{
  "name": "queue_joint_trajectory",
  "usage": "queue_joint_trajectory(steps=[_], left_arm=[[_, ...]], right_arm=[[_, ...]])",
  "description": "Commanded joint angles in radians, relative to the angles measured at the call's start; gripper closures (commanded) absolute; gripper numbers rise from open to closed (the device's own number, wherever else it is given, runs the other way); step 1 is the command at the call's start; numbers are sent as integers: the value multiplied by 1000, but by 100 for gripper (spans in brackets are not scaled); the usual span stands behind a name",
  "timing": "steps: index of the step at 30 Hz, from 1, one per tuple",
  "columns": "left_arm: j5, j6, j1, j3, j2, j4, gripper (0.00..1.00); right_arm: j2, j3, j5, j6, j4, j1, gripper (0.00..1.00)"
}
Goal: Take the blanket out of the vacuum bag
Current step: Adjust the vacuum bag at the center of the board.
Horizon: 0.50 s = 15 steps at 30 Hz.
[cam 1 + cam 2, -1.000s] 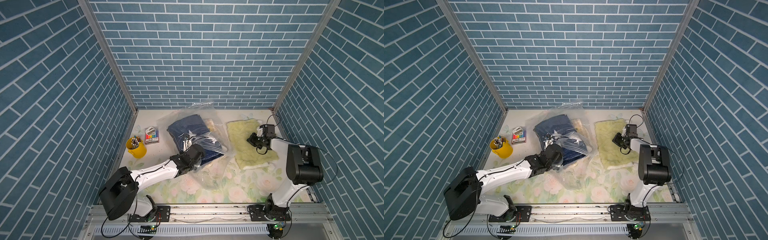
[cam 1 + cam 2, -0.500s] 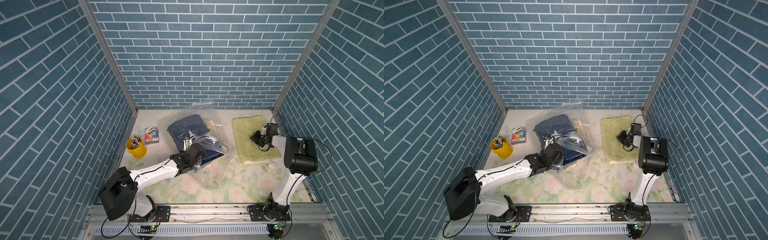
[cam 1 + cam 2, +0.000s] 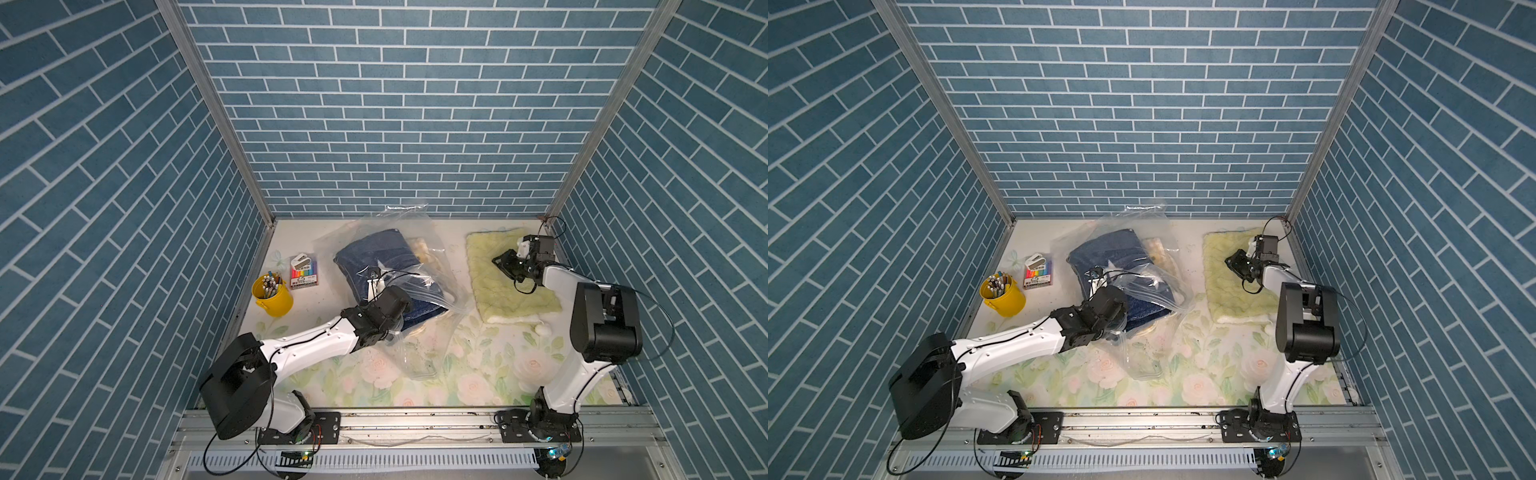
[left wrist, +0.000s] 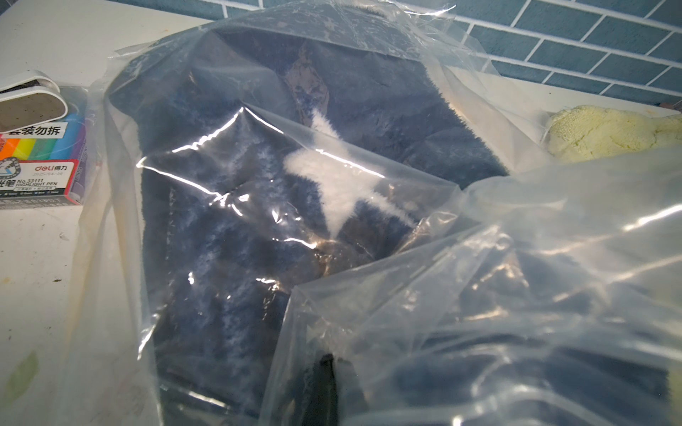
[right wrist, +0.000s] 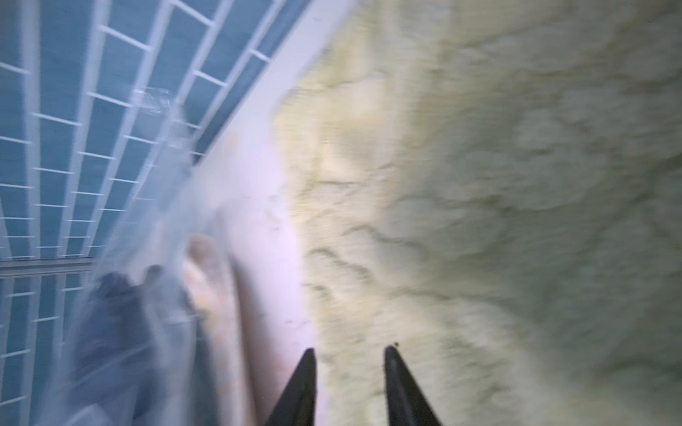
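Crinkled vacuum bag (image 4: 479, 295) veiling left pincer (image 4: 324, 387), right wrist view motion-blurred, highlighter pack (image 4: 37, 162) cut off

One vacuum bag (image 3: 428, 349); two blankets, navy blanket (image 3: 374, 257) inside it, pale green blanket (image 3: 494, 286) beside it; one pen cup (image 3: 274, 297); one highlighter pack (image 3: 304, 272).

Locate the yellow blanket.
In both top views the yellow blanket lies flat in the table's far right corner, right of the bag, with the right tool over it.

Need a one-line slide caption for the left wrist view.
Left wrist view: folded navy blanket with a white star inside the clear vacuum bag, highlighter pack beside it.
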Motion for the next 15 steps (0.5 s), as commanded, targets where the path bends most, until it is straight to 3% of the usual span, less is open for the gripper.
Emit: queue_joint_trajectory(steps=[1,3,7,15], left_arm=[[0,-14,3,-44,-36,-25,100],[-3,-37,2,-75,-58,-20,100],[-7,-82,3,-134,-107,-5,100],[-15,-110,2,-191,-111,30,100]], right_arm=[[-47,-63,-148,23,105,92,53],[-13,-85,-218,80,197,156,49],[84,-36,-211,103,237,294,44],[302,88,-274,236,384,447,44]])
